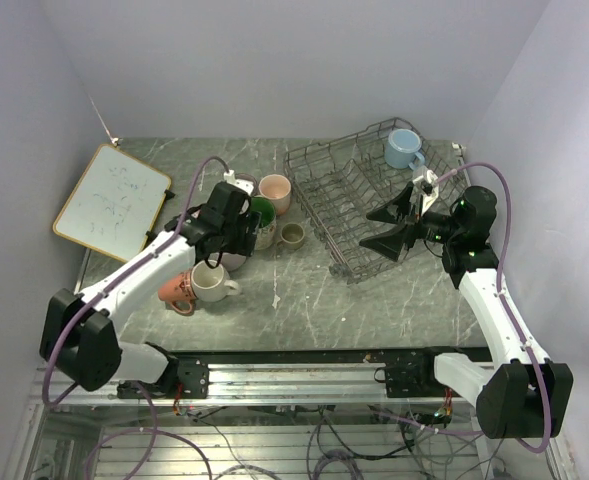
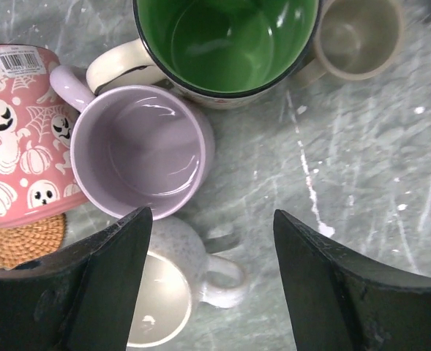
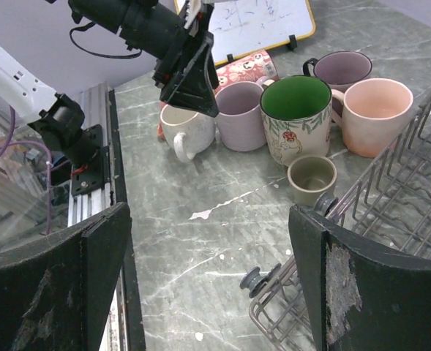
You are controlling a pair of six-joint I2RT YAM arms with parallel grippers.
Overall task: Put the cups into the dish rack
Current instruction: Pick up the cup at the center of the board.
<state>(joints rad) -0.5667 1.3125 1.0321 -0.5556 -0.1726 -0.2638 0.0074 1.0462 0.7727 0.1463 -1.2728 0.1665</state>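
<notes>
You are hovering the left tool (image 2: 210, 219), released wide, above the purple mug (image 2: 138, 150) to grip its rim.

I see a grey-green marbled stone tabletop (image 1: 314, 300) streaked with white veins. Plain pale lilac walls (image 1: 274, 60) close it in on the far side, the left and the right. A wood-framed whiteboard (image 1: 112, 203) with faint scribbles sits at the far left. A silver aluminium rail (image 1: 294, 372) runs along the near edge. The light is soft and even.
</notes>
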